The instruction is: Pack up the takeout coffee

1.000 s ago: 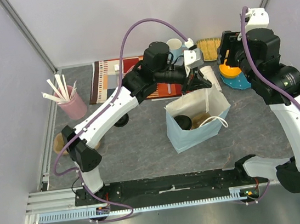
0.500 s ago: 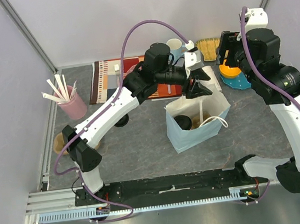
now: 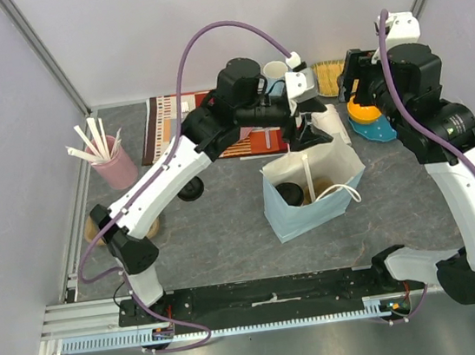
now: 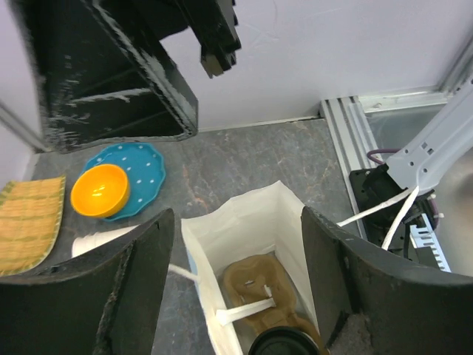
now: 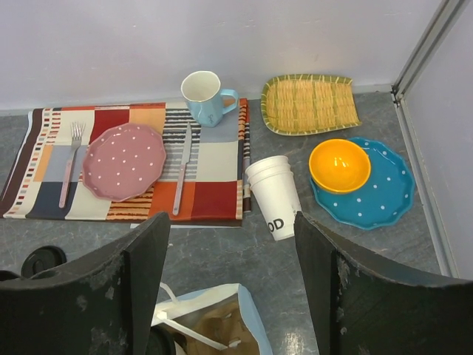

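From the top camera I see the left pincer (image 3: 309, 133) hanging over the far rim of the paper bag (image 3: 308, 214). The takeout coffee (image 3: 290, 193) sits inside that bag toward its left end, showing only its round black lid beside a brown wad (image 3: 320, 191). So the cup lies below the pincer and a little back toward the arm bases. I judge it to be standing upright, with its long axis pointing straight up at the camera. The right pincer (image 3: 356, 96) is held high near the blue plate (image 3: 378, 130), well apart from the bag, which makes the left arm the nearer one. On the left wrist camera the fingers (image 4: 126, 296) stand wide apart with nothing between them, and the bag's open mouth is directly under the gap. The lid (image 4: 283, 345) shows at the bottom edge of that view, and a white handle strip (image 4: 240, 312) lies across the brown wad. On the right wrist camera that arm's fingers are also spread and empty. Only a corner of the bag shows low in that frame, and I cannot pick out the coffee in it. A stack of lidless cups (image 5: 275, 196) lies on its side beyond the bag. My read is that the coffee is already packed, so any coming move for the left arm should be a straight lift that clears the rim and handle.
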### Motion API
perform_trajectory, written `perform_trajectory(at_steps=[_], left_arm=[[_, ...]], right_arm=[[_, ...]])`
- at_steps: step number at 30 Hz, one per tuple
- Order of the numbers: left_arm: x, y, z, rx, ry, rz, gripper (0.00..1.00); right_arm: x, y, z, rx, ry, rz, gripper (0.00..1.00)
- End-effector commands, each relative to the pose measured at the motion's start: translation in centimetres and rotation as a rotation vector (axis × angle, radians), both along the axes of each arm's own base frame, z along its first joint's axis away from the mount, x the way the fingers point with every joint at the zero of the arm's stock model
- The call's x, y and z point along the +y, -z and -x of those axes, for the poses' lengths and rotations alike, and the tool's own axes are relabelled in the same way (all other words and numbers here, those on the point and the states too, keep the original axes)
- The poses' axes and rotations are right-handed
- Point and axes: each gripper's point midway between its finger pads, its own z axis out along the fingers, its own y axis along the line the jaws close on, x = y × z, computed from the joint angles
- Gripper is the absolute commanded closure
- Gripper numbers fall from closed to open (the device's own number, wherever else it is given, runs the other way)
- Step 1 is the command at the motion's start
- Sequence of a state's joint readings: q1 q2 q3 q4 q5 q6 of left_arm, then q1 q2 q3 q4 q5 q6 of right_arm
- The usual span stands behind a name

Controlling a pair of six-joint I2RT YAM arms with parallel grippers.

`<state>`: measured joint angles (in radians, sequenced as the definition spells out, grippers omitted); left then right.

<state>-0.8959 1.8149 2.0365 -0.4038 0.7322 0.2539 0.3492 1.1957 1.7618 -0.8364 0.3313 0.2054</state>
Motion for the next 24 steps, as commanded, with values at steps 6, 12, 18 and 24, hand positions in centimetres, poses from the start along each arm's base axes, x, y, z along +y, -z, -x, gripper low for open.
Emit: perform_trajectory(at_steps=[6, 12, 18, 24], left_arm=[[10.3, -6.7, -2.8, -0.094, -0.398, 0.017, 0.21], [20.3, -5.2, -6.4, 0.028, -0.737, 0.021, 0.21], [29.4, -0.4, -6.7, 0.077, -1.012, 0.015, 0.2], [34.6, 7.8, -5.6, 0.158, -1.197, -0.014, 0.19]], right_arm=[[-1.1, 0.4, -1.4, 0.002, 0.058, 0.003, 0.22], [-7.3, 2.2, -3.3, 0.052, 0.224, -0.038, 0.2], [-13.4, 6.2, -2.7, 0.066, 0.366, -0.182, 0.2], [-16.0, 11.7, -0.8, 0.099, 0.473, -0.134, 0.19]])
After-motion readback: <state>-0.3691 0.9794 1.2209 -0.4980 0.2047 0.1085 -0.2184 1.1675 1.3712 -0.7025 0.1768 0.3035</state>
